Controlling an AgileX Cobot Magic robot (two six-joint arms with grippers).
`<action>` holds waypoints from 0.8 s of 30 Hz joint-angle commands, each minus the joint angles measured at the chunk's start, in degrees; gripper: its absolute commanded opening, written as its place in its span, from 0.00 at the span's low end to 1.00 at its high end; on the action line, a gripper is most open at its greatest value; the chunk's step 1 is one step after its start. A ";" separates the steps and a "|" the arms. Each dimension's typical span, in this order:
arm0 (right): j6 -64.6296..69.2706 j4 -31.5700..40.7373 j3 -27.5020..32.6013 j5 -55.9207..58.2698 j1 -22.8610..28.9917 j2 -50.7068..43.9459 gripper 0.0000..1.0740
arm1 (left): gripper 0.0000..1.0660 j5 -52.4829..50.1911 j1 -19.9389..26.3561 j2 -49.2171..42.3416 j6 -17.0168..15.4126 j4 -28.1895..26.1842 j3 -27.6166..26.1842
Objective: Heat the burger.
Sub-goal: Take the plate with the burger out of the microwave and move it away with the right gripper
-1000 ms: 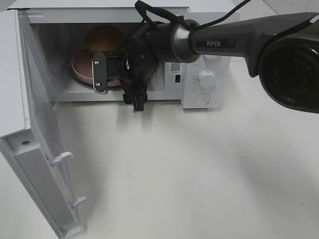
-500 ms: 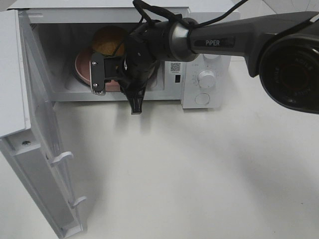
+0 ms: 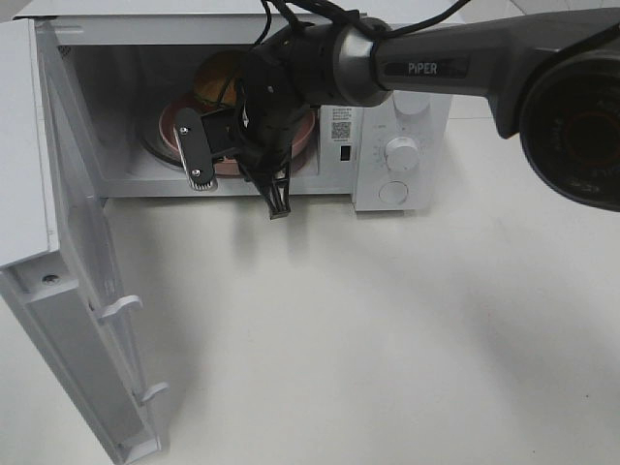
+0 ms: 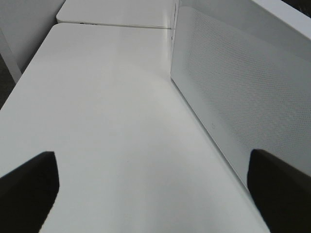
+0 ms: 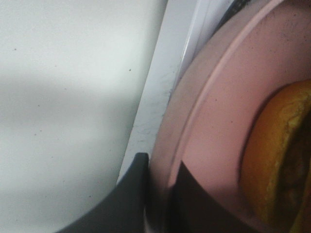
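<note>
The burger (image 3: 217, 75) with its golden bun sits on a pink plate (image 3: 175, 127) inside the open microwave (image 3: 334, 44). My right gripper (image 3: 239, 161) reaches in through the opening from the right, and its wrist hides most of the plate. Seen from the right wrist, that gripper (image 5: 158, 204) is shut on the plate's rim (image 5: 194, 116), one dark finger on each side, and the burger's bun (image 5: 274, 160) is close behind. My left gripper (image 4: 155, 194) is open with nothing between its fingers, low over the table beside the microwave door.
The microwave door (image 3: 68, 291) swings out wide at the left, with white hooks on its inner face. The control panel with a round dial (image 3: 400, 153) is right of the cavity. The white table (image 3: 387, 339) spreads out in front.
The right gripper has shut on the plate's rim. Plate and burger have shifted to the right inside the microwave. The left gripper has not moved.
</note>
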 commanded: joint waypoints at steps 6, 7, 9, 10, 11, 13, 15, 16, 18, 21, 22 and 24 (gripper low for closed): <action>-1.49 -3.44 10.31 -8.71 0.29 -6.47 0.00 | 0.92 -0.29 0.11 -0.97 0.00 -0.40 0.17; -1.49 -4.64 12.78 -10.83 0.29 -8.19 0.00 | 0.92 -0.29 0.11 -0.97 0.00 -0.40 0.17; -1.49 -5.16 14.04 -11.97 0.29 -8.94 0.00 | 0.92 -0.29 0.11 -0.97 0.00 -0.40 0.17; -1.49 -5.16 14.04 -11.97 0.29 -8.94 0.00 | 0.92 -0.29 0.11 -0.97 0.00 -0.40 0.17; -1.49 -5.39 16.33 -14.32 0.29 -10.31 0.00 | 0.92 -0.29 0.11 -0.97 0.00 -0.40 0.17; -1.49 -5.39 17.93 -16.04 0.29 -11.40 0.00 | 0.92 -0.29 0.11 -0.97 0.00 -0.40 0.17; -1.49 -5.39 20.00 -17.65 0.29 -12.89 0.00 | 0.92 -0.29 0.11 -0.97 0.00 -0.40 0.17; -1.49 -5.39 20.00 -17.65 0.29 -12.89 0.00 | 0.92 -0.29 0.11 -0.97 0.00 -0.40 0.17; -1.49 -5.39 20.68 -18.05 0.29 -13.35 0.00 | 0.92 -0.29 0.11 -0.97 0.00 -0.40 0.17; -1.49 -5.44 24.12 -20.63 0.29 -15.53 0.00 | 0.92 -0.29 0.11 -0.97 0.00 -0.40 0.17; -1.49 -5.61 25.10 -21.14 0.29 -16.21 0.00 | 0.92 -0.29 0.11 -0.97 0.00 -0.40 0.17; -1.49 -6.36 26.87 -21.89 0.29 -17.19 0.00 | 0.92 -0.29 0.11 -0.97 0.00 -0.40 0.17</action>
